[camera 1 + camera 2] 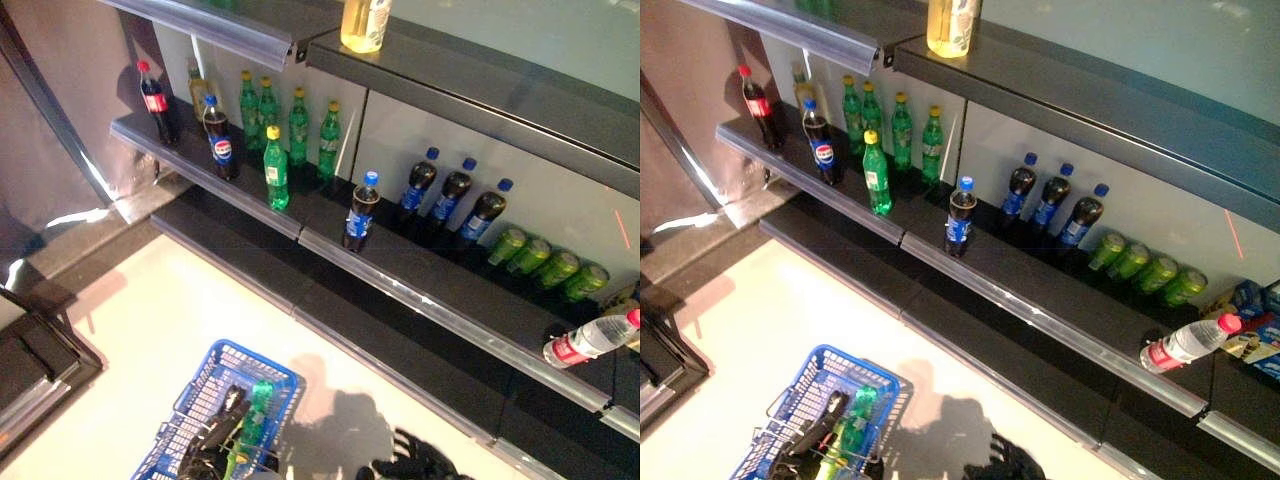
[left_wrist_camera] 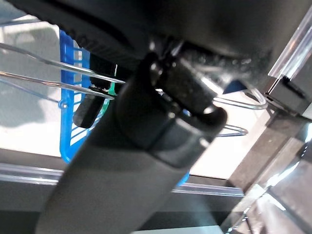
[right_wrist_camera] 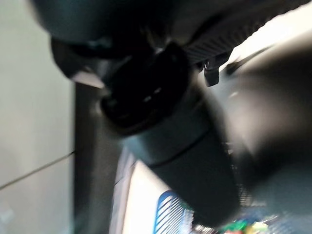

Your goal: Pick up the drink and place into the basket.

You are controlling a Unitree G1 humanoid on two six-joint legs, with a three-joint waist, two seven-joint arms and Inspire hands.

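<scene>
A blue wire basket (image 1: 232, 352) hangs low over the pale floor in front of the shelves. A green bottle (image 1: 258, 405) lies inside it among dark items. My left hand (image 1: 212, 432) is at the basket's top, shut on its wire handle (image 2: 58, 63), with the thumb (image 2: 161, 112) lying across the wires. My right hand (image 1: 415, 464) shows at the bottom edge, right of the basket and apart from it, open with nothing in it. In the right wrist view, a corner of the basket (image 3: 168, 214) shows past that hand (image 3: 161, 122).
The middle shelf (image 1: 420, 300) carries several drinks: a red-capped cola (image 1: 155, 103), a blue-labelled cola (image 1: 220, 138), a green bottle (image 1: 275, 168) at the front, a blue-capped cola (image 1: 361, 212), green cans (image 1: 545, 262) and a water bottle (image 1: 590, 340) standing upright. A yellow drink (image 1: 364, 22) stands on the shelf above.
</scene>
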